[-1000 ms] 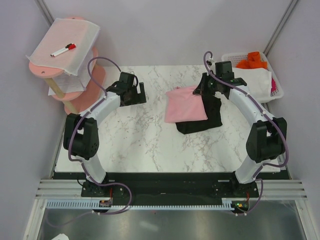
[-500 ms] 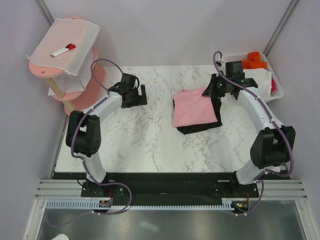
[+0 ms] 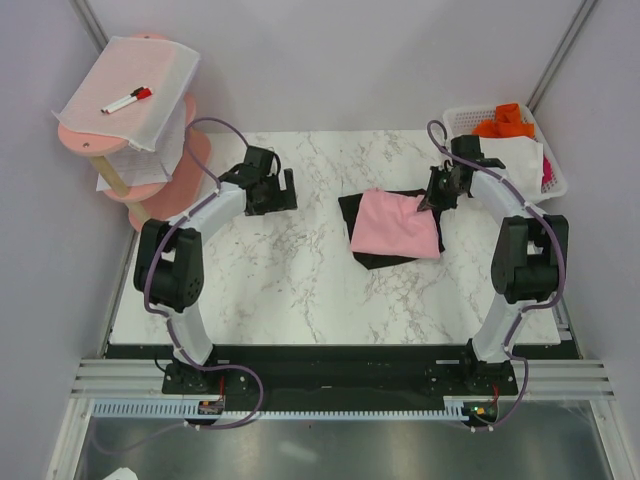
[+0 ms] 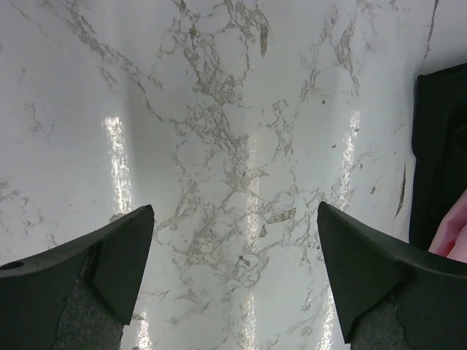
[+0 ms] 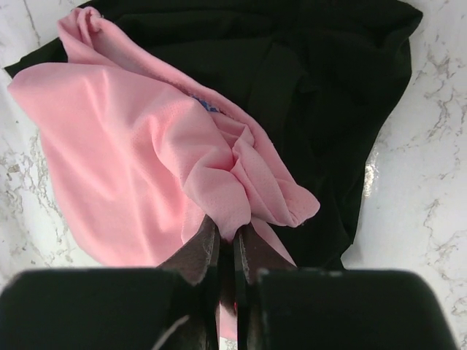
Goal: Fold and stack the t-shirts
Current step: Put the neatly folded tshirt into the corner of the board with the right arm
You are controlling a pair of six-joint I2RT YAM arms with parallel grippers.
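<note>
My right gripper (image 5: pixel 226 235) has its two fingers pressed together on a bunched fold of the pink t-shirt (image 5: pixel 131 146), and the cloth gathers into creases where I pinch it. From the pinch the pink cloth spreads away to the left in a fairly flat panel. It lies on top of the black t-shirt (image 5: pixel 314 87), which shows beyond it at the far side and on the right, rumpled and draped on the marble table (image 3: pixel 300 290). From above, my pinch sits at the far right corner of the pink shirt, and black cloth peeks out along its far left corner, its near edge and its right side. Both shirts lie together right of the table's middle.

My left gripper (image 4: pixel 235 219) has its fingers spread wide with nothing between them. It hangs over bare marble to the left of the shirts, apart from them.

Off the table's far right corner stands a white basket (image 3: pixel 556 186) holding an orange cloth (image 3: pixel 505 122) and a white cloth (image 3: pixel 515 160). At the far left, a pink tiered stand (image 3: pixel 190 160) carries a mesh sheet (image 3: pixel 150 70) with a marker (image 3: pixel 127 99) lying on it.
</note>
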